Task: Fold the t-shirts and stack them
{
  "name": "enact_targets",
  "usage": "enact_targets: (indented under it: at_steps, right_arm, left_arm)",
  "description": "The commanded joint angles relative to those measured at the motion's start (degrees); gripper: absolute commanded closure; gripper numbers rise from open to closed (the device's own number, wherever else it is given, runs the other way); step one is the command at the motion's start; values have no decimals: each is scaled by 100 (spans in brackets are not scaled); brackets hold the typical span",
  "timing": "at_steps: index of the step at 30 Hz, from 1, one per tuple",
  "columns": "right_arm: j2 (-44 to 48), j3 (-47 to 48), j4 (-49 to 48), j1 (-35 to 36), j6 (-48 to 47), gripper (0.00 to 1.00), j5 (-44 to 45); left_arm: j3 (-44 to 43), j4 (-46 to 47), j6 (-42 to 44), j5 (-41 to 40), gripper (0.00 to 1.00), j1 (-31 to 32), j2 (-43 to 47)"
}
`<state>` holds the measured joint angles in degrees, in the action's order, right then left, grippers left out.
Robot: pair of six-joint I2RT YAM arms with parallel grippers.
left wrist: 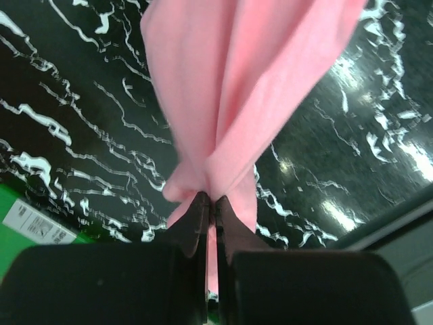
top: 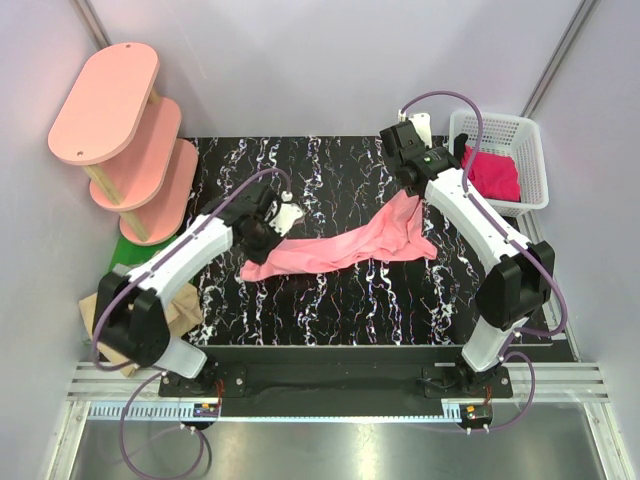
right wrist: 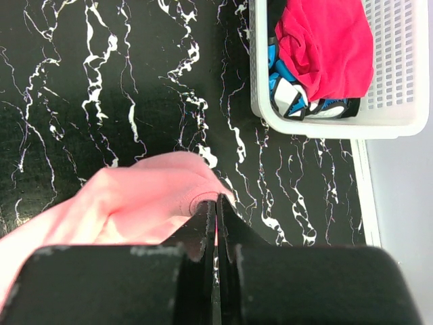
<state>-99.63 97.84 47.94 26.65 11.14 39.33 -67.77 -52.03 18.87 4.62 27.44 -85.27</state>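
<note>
The left pincer (left wrist: 211,200) is clamping a bunched fold of the soft salmon-pink cloth t-shirt (left wrist: 237,88), jaws pressed together on it. The right pincer (right wrist: 216,201) is gripping the opposite end likewise. Between both pincers the shirt is hanging stretched, sagging low over the black white-veined tabletop (top: 330,310). Beyond the right pincer, a magenta-red cloth t-shirt (right wrist: 331,40) is lying inside the white plastic lattice basket (right wrist: 406,101).

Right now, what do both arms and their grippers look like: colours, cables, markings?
Both the left arm and right arm have white shells with black joints. A purple cable loops along each. A small green light shows near the right wrist. The left gripper and right gripper have black tapered fingers; no markings are legible.
</note>
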Motion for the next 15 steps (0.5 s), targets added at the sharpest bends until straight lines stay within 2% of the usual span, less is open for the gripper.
enact_targets:
  at_steps: [1,3,4,9,11,13,15]
  right_arm:
    - [252,165,-31,59,-33,100,39]
    - [243,182,-31,59,-33,100,39]
    - [199,200,-13,68,-33,100,31]
    - [120,270,40,68,11,100,22]
    - [85,297,57,68,20,100,22]
    - [76,297,66,68,20,100,13]
    - [76,297,66,77,11,100,13]
  left_arm:
    - [316,-736,265,398,88,130,940]
    - [580,-1106,667,583,73,226,1065]
    - [676,-1490,809,705,58,244,1092]
    - [1274,-2170,1512,961,36,253,847]
    - [1319,-2084,1514,936,25,244,697]
    - [1301,-1532,1269,525,27,235,618]
    - [1231,-561,762,6,39,183,477]
